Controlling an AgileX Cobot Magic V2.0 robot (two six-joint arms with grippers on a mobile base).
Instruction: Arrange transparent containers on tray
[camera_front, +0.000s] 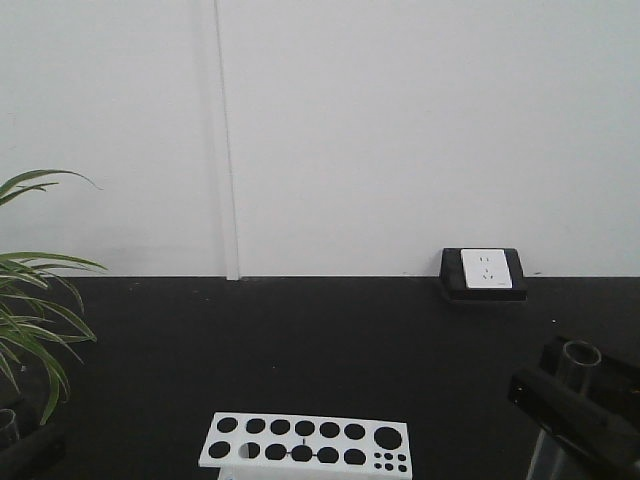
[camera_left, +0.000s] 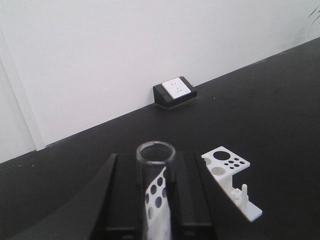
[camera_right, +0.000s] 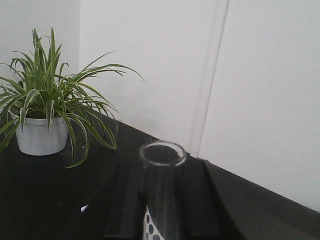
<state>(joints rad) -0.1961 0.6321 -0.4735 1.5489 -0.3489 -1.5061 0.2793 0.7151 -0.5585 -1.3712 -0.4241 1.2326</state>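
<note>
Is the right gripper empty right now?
No, a clear test tube stands upright between the jaws of the right gripper in its wrist view.

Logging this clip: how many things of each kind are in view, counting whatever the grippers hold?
Test tubes: 2, one held in the left gripper, one in the right gripper
White tube rack: 1
Potted plant: 1
Wall socket box: 1
Total: 5
</note>
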